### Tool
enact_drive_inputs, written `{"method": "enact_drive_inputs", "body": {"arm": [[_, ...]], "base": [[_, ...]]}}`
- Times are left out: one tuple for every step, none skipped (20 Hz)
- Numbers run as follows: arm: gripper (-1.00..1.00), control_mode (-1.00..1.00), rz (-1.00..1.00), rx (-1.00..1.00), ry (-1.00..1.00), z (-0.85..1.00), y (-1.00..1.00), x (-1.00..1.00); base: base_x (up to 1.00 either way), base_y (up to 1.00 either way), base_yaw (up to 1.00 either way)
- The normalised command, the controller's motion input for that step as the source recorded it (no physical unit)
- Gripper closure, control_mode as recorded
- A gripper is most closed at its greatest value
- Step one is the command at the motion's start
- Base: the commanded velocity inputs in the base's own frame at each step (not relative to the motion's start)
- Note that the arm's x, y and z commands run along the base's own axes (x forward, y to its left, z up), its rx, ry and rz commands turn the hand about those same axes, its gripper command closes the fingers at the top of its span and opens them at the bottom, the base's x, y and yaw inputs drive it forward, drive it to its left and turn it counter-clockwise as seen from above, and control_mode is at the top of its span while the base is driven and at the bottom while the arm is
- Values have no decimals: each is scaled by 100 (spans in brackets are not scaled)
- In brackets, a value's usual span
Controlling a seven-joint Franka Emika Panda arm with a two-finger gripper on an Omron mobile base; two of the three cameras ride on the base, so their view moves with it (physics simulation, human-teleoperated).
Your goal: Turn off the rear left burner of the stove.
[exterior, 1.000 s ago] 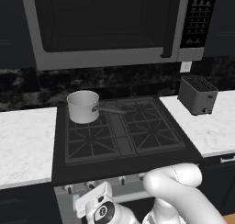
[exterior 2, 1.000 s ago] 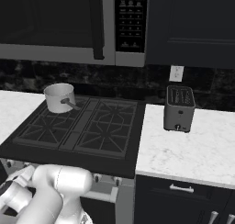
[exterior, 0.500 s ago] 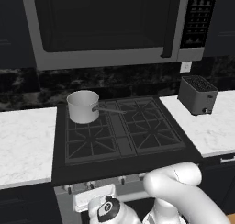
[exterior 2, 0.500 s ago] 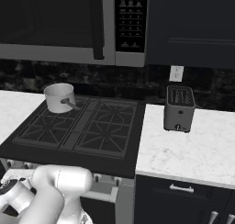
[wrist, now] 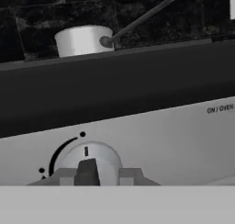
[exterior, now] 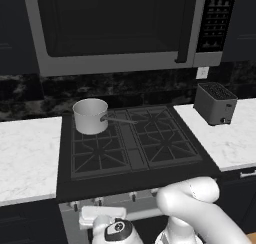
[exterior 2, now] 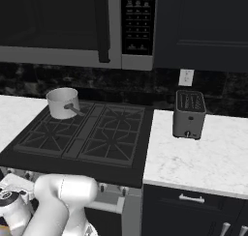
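Observation:
The stove (exterior: 131, 174) is a black gas cooktop with a silver front panel. A silver-grey saucepan (exterior: 90, 116) stands on the rear left burner (exterior: 113, 131), its handle pointing right. My gripper (exterior: 101, 211) is low against the left end of the front panel. In the hand view my gripper (wrist: 97, 175) is open around a round silver knob (wrist: 87, 155), one grey finger on each side of the knob's dark grip bar. The knob's mark points straight up. Above the stove's black edge the saucepan (wrist: 82, 40) shows.
A dark toaster (exterior: 215, 104) stands on the white marble counter (exterior: 235, 143) right of the stove. A second counter (exterior: 25, 158) lies to the left. A microwave (exterior: 115, 28) hangs over the cooktop. More small knobs (exterior: 132, 195) line the panel.
The fingers are open around the knob. The hand has settled slightly against the front panel; the pan and toaster have not moved.

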Motion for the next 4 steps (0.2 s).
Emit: {"method": "enact_drive_inputs", "body": {"arm": [[100, -100, -32, 47, -1, 0, -3, 0], [100, -100, -31, 39, 0, 3, -2, 0], [100, -100, -32, 33, 0, 0, 0, 0], [100, -100, -30, 22, 0, 7, 0, 0]], "base": [[0, 0, 0], [0, 0, 0], [0, 0, 0], [0, 0, 0]]}}
